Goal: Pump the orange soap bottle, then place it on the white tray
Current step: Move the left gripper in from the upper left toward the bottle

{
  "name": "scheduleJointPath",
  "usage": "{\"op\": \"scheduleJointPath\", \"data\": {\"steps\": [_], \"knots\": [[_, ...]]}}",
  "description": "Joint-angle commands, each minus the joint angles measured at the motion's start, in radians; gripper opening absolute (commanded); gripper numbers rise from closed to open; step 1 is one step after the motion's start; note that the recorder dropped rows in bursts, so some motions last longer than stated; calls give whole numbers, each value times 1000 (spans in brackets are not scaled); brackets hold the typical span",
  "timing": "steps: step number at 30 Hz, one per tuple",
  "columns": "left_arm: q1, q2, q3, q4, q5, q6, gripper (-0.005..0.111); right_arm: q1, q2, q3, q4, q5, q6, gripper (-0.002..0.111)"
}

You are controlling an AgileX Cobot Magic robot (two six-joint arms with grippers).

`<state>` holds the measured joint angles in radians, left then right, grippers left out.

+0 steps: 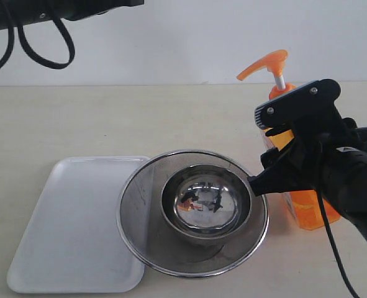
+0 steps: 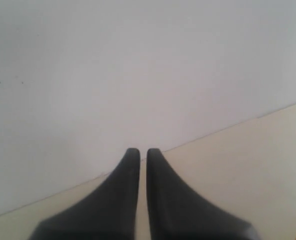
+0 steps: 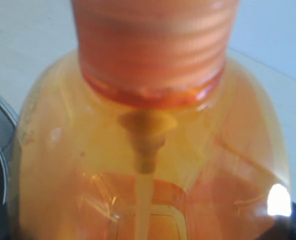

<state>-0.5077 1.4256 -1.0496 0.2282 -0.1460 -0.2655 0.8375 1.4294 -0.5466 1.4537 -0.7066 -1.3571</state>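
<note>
Right gripper [image 1: 274,169] astride orange soap bottle [image 1: 307,214] (upright, beside strainer [image 1: 135,189]); clenched or not, cannot tell

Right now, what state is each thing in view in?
orange soap bottle: upright on table, pump head up.
white tray: flat, no bottle on it.
strainer: holds the steel bowl.
steel bowl: upright, empty.
left tool: shut, holding nothing.
right tool: around the bottle, grip unclear.

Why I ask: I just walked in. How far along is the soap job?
Done: nothing certain; the pump head stands raised, and whether it was pressed cannot be told. In hand: the right fingers sit either side of the soap bottle, standing on the table beside the strainer. Still to do: moving it onto the white tray.
</note>
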Motion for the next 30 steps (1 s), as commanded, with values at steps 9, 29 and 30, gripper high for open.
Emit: {"op": "scheduleJointPath", "data": {"steps": [9,29,30], "knots": [[-103,89,-94,84,-15,-8,5,-1,0,-6,-2,-19,-9,0],[-153,95,-104,166,-9,-33,5,-1,0,-6,-2,-19,-9,0],[-153,95,-104,166,-9,-33,5,-1,0,-6,-2,-19,-9,0]]}}
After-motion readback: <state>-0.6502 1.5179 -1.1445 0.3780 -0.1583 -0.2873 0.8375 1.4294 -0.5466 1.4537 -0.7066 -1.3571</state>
